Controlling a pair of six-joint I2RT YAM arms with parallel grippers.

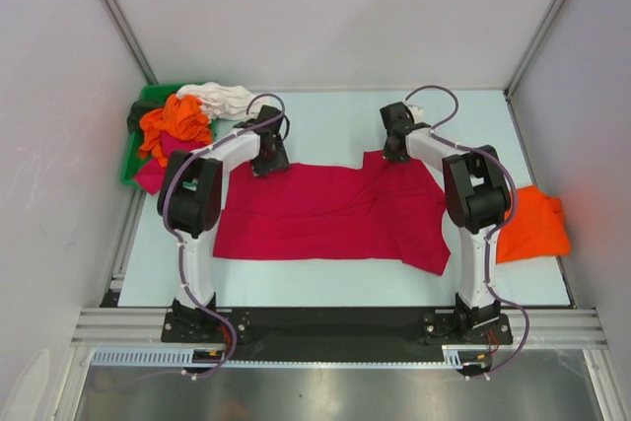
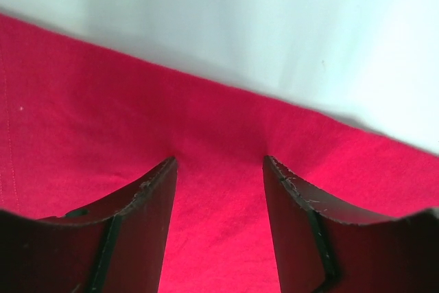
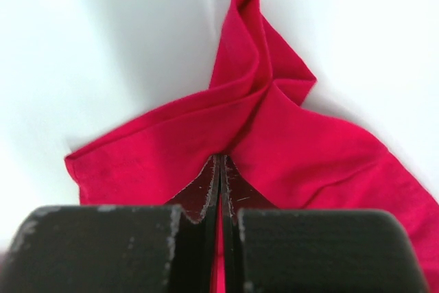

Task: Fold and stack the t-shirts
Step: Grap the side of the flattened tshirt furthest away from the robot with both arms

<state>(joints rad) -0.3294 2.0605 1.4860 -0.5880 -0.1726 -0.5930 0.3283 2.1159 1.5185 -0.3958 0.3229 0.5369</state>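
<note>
A pale table [image 1: 325,115] between white walls [image 1: 335,7] bears the crimson t-shirt [image 1: 325,216]. At its far edge the left gripper [image 1: 268,167] gapes and the right gripper [image 1: 392,157] pinches it.

Left arm [image 1: 197,194] and right arm [image 1: 475,189] extended forward, left hand [image 2: 219,164] fingers spread apart, right hand [image 3: 221,160] fingers pressed together

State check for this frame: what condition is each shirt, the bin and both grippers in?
Red t-shirt: spread on the table, right end rumpled, unfolded.
Orange t-shirt: looks folded, at the table's right edge.
Shirt pile: crumpled, heaped in the green bin.
Left gripper: open, tips on the red t-shirt's far edge.
Right gripper: shut on the red t-shirt.
</note>
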